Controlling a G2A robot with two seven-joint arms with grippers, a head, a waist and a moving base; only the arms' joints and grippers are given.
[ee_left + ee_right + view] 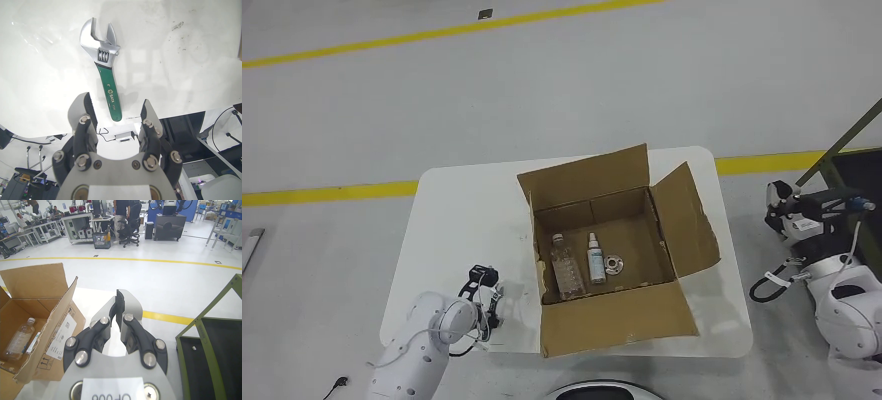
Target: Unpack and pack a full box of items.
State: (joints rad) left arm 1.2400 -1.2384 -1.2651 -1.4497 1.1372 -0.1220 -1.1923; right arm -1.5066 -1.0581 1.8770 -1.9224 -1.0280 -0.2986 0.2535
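Grey floor [542,100], yellow line [442,34], office chair [130,228], workbench [75,219]

The box [617,318] stood on the worktop [462,230], right of centre. Inside lay a bottle [565,268], a spray bottle [596,259] to its right, then a ring [615,265]. Left of the box, near the worktop's front edge, a wrench [105,70] lay under the left hand [116,98].

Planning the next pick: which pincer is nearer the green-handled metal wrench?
Left. The left pincer hangs open at the handle end of the green-handled metal wrench; the right pincer, shut, sits beyond the brown cardboard box.
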